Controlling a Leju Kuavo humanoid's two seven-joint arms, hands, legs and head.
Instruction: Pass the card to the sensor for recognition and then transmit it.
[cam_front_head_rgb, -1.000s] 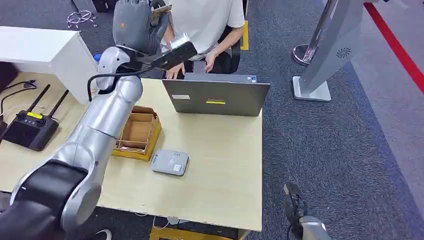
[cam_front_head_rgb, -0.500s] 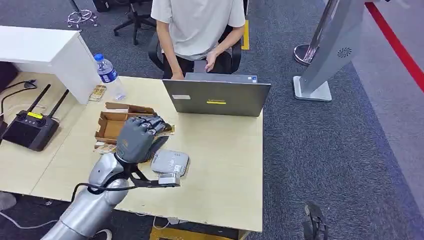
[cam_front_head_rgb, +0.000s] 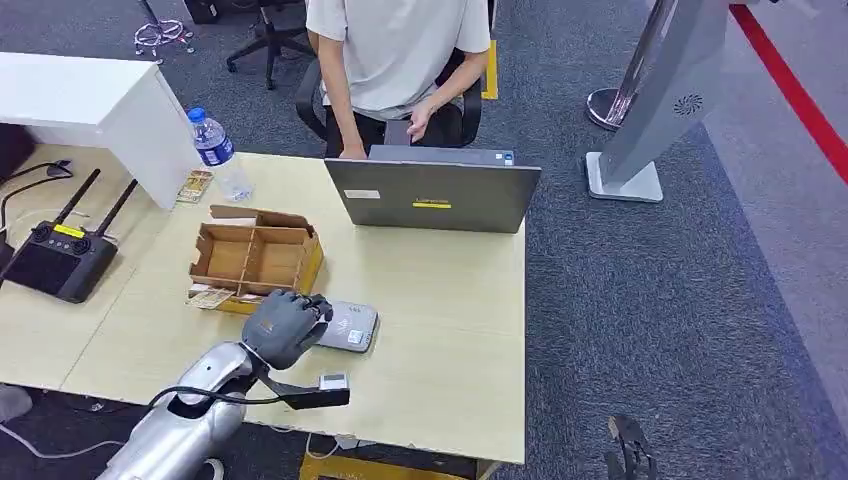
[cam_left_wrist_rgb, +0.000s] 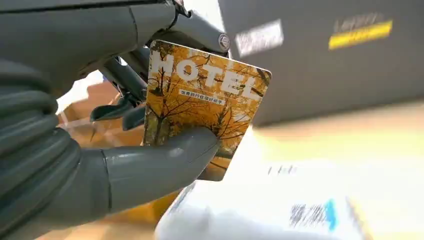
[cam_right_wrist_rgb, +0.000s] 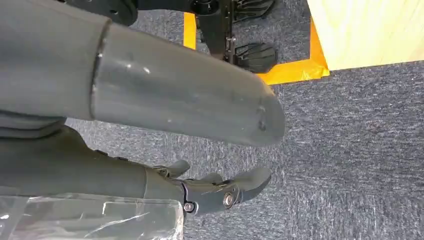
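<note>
My left hand (cam_front_head_rgb: 285, 328) hovers low over the left edge of the grey card reader (cam_front_head_rgb: 350, 325) on the wooden table (cam_front_head_rgb: 440, 330). The left wrist view shows that hand (cam_left_wrist_rgb: 75, 150) pinching an orange HOTEL card (cam_left_wrist_rgb: 205, 100) between thumb and fingers, just above the blurred pale reader (cam_left_wrist_rgb: 260, 210). Whether card and reader touch is unclear. My right hand (cam_front_head_rgb: 626, 450) hangs beside the table over the carpet; in the right wrist view this hand (cam_right_wrist_rgb: 165, 105) holds nothing and its fingers (cam_right_wrist_rgb: 220, 192) lie loosely apart.
A cardboard divider box (cam_front_head_rgb: 255, 258) with loose cards (cam_front_head_rgb: 210, 297) beside it sits just behind my left hand. Further back are a laptop (cam_front_head_rgb: 432, 196), a seated person (cam_front_head_rgb: 400, 50), a water bottle (cam_front_head_rgb: 218, 150), a black controller (cam_front_head_rgb: 60, 258) and a grey floor stand (cam_front_head_rgb: 650, 110).
My left arm has swung down from high near the person to the table. It then slid toward the near edge, carrying the card over the reader.
</note>
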